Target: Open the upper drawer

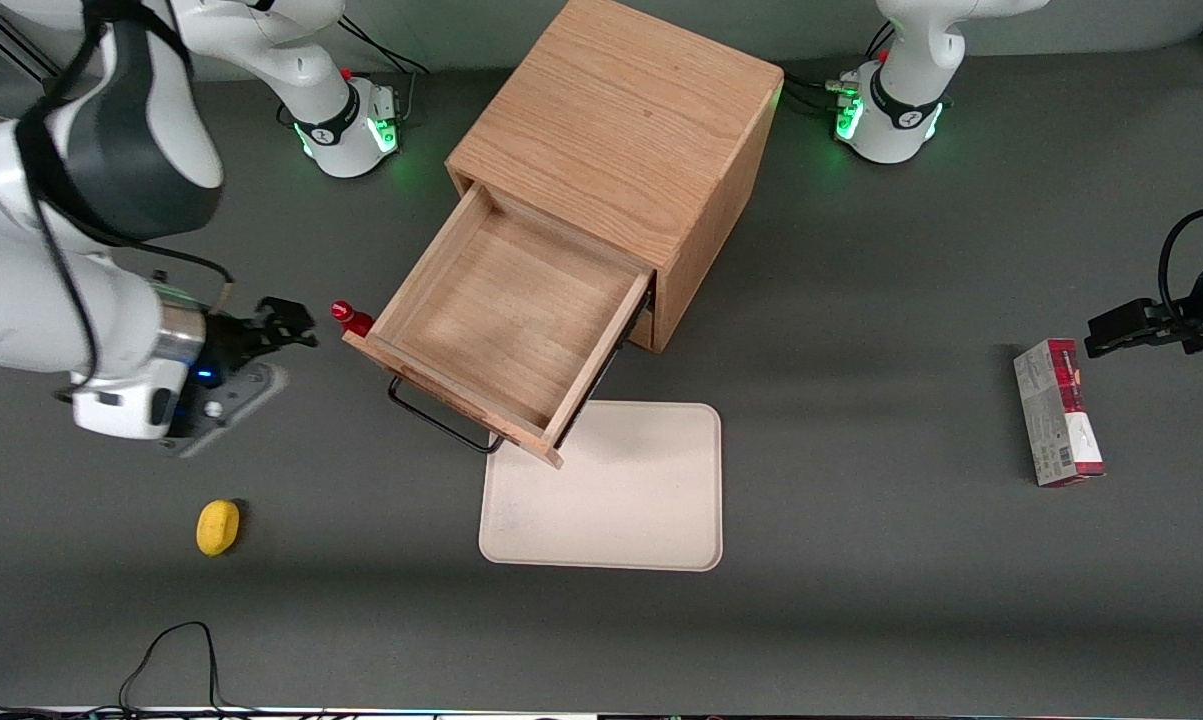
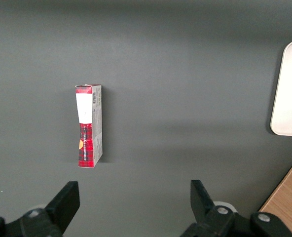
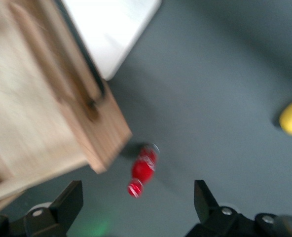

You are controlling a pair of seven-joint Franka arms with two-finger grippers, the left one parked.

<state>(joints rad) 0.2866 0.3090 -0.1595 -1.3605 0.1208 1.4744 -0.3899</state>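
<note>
Showing the light oak box cabinet [image 1: 626, 150] with its upper drawer [image 1: 506, 315] drawn far out over the grey table [image 1: 861, 580], so that the bare wooden floor of the drawer is exposed; the task therefore appears essentially done. The long black metal bar handle [image 1: 441, 420] on the drawer front overhangs a corner of the flat cream tray [image 1: 611, 495]. The right arm's gripper [image 1: 286, 325] hangs apart from the drawer, toward the working arm's end of the table, its fingers [image 3: 67, 202] spread wide and holding nothing, a posture consistent with release of the handle. The small red bottle [image 1: 349, 316], largely hidden at the drawer corner in the front view, is seen whole in the right wrist view. The yellow lemon-like object [image 1: 218, 527] lies nearer the front camera.
</note>
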